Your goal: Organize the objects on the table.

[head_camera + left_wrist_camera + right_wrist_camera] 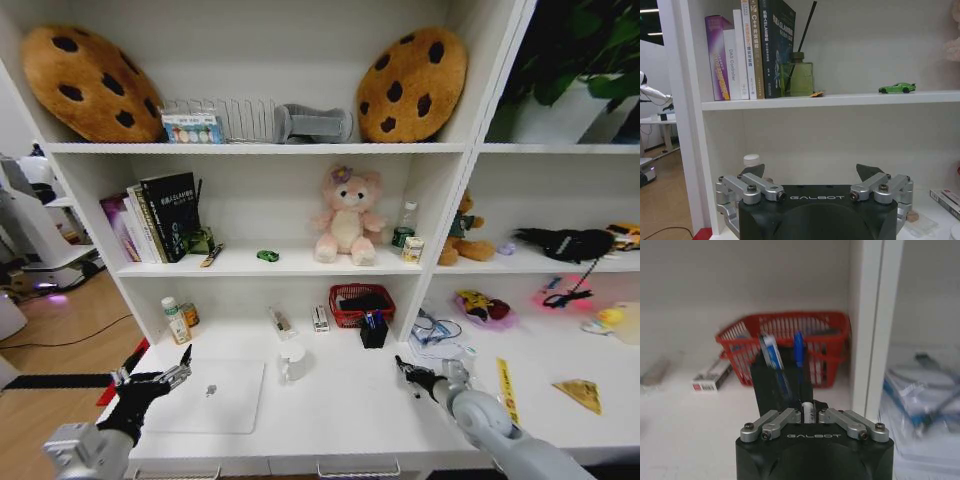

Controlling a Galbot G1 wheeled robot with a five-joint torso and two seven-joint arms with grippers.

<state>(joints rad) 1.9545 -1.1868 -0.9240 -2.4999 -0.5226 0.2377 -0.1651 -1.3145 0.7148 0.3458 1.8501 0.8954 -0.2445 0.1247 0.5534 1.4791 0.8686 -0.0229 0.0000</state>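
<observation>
On the white table point(350, 410) a shut silver laptop point(210, 395) lies at the front left. My left gripper point(172, 376) hovers open at its left edge; its fingers point(756, 170) stand wide apart with nothing between them. My right gripper point(404, 367) is over the table's right part, shut on a white-and-black pen point(807, 413). Just beyond it stands a black pen holder point(780, 382) with blue pens point(798, 347). A tiny green toy car point(897, 88) rests on the middle shelf. A small white bottle point(176, 322) stands by the left wall.
A red basket point(362, 303) sits behind the pen holder point(374, 330), and a white cup point(292, 362) stands right of the laptop. Small boxes point(320, 318) lie at the back. Books point(160, 215), a green diffuser point(797, 77) and a plush bear point(345, 217) fill the shelf above.
</observation>
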